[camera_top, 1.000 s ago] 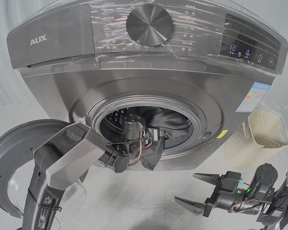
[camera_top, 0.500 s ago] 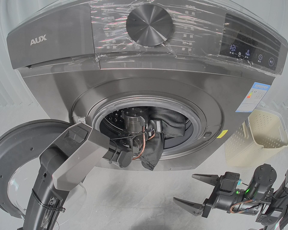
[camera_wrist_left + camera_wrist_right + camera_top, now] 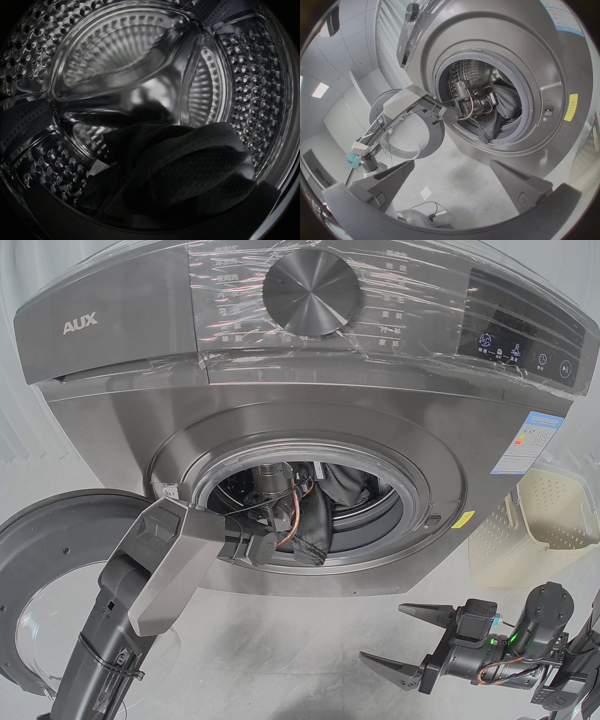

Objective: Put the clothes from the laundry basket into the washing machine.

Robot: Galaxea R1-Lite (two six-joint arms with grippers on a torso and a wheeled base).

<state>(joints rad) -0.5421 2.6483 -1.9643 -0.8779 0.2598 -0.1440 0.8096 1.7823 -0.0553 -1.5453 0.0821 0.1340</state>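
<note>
Nearest the camera, the right claw [image 3: 384,633] is held low over the pale floor [image 3: 300,640], in front of the washing machine [image 3: 125,421] and to its right. Its two dark pointed fingers [image 3: 393,179] are spread wide apart with nothing between them. The left arm [image 3: 169,559] is stretched up from the lower left and passed through the round opening, so that its wrist [image 3: 275,487] lies inside the rim. The left claw is nearly closed.

The round door [image 3: 50,534] is swung fully open at the machine's left side. A dark garment [image 3: 315,527] is draped just beside the wrist: one end hangs down over the lower lip of the opening, while the rest is bunched inside. In the left wrist view the garment [image 3: 193,168] is seen heaped on the bottom of the perforated steel drum [image 3: 256,78], with a small white label [image 3: 97,167] showing at its edge.

A cream laundry basket [image 3: 550,527] is set on the floor just beside the machine's right side. Higher up, a large round dial [image 3: 311,291] is mounted in the middle of the control panel, which is covered with clear plastic film [image 3: 400,315].
</note>
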